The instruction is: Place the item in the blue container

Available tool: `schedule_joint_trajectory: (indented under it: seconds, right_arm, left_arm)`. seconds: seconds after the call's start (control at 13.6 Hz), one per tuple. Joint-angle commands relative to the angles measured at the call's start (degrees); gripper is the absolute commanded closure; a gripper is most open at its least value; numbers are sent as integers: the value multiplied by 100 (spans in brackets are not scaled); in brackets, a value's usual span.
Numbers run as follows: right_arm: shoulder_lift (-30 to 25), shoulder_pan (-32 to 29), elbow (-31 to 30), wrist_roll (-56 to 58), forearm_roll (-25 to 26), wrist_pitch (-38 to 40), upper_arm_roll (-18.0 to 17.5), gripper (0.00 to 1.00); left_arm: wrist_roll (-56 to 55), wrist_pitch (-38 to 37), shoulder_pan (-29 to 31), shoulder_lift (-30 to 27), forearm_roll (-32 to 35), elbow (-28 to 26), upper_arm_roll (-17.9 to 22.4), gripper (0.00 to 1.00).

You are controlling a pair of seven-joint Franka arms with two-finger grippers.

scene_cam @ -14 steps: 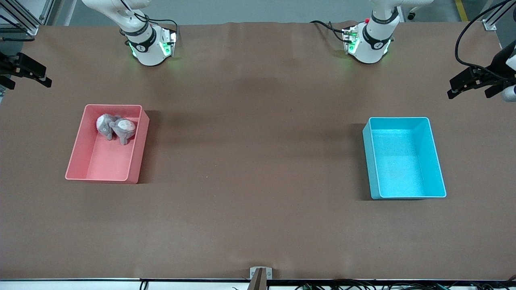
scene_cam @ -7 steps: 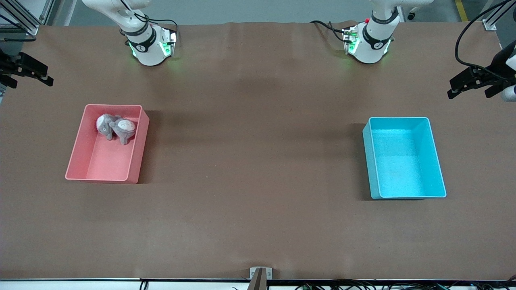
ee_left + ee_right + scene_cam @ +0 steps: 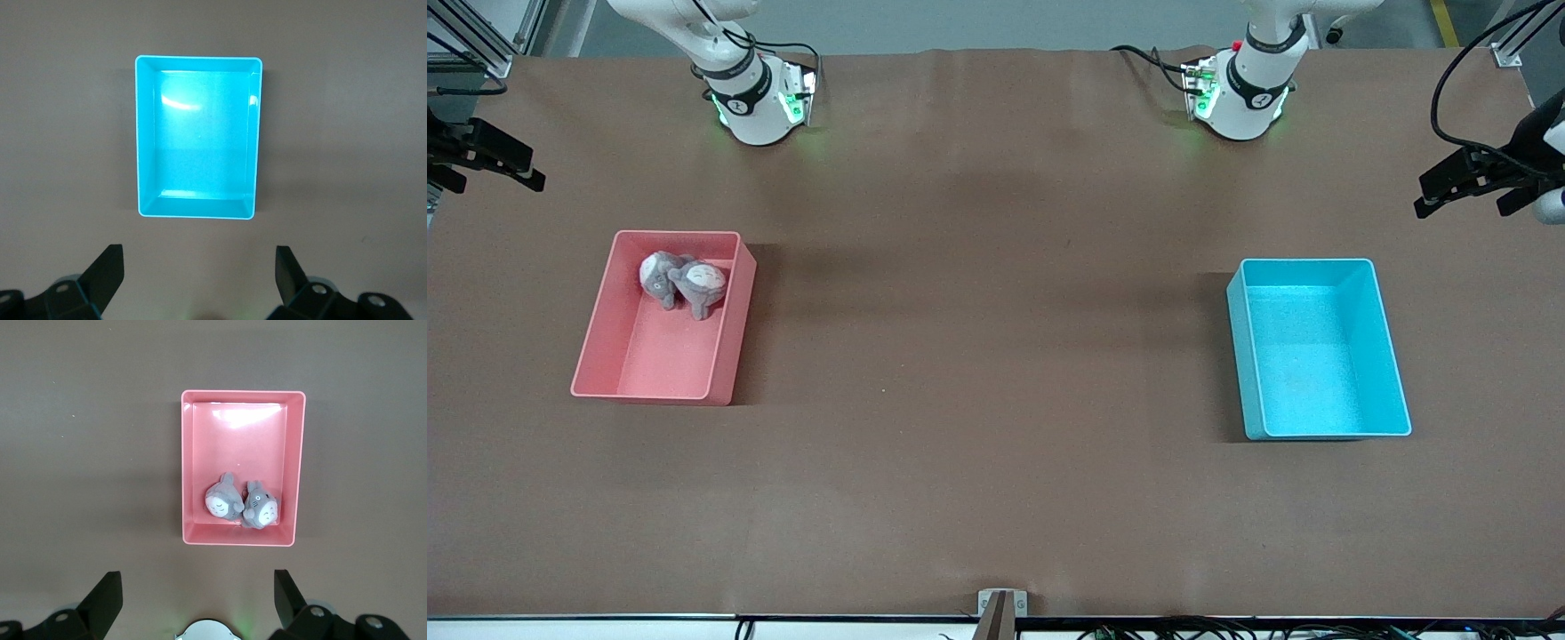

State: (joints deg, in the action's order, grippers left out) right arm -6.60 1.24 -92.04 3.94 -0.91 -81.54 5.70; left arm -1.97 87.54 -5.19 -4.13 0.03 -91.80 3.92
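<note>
Showing no readable writing: blue container (image 3: 1319, 347), plush toys (image 3: 685, 283)

A wide brown desk (image 3: 996, 498) fills the view; past its top edge lies perhaps a grey floor (image 3: 978, 22).

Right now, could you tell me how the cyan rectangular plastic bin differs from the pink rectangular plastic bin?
Colour: the cyan rectangular plastic bin is bright blue, the pink rectangular plastic bin salmon.
Contents: the cyan bin holds nothing, while the pink bin holds two grey plush toys lying side by side, touching, at its end nearer the robots' bases.
Place: the cyan bin sits toward the left arm's end of the table, the pink one toward the right arm's end.
Both share a rectangular shape, low straight walls and similar size.
</note>
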Motion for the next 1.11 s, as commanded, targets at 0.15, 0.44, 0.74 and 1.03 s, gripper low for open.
schedule_joint_trajectory:
  seconds: [0.15, 0.44, 0.74, 1.03]
  right_arm:
    - [-26, 43, -34, -42, -58, -37, 19, 0]
    - [114, 52, 1, -42, -50, 33, 19, 0]
    - [833, -80, 37, -42, -49, -255, 54, 0]
    - [1459, -98, 107, -42, 39, -591, 54, 0]
  left_arm:
    - [73, -71, -9, -27, -109, 101, -6, 0]
    - [73, -71, 0, -18, -109, 101, -6, 0]
    - [73, -71, 0, -18, -109, 92, 3, 0]
    - [73, -71, 9, -18, -109, 92, 3, 0]
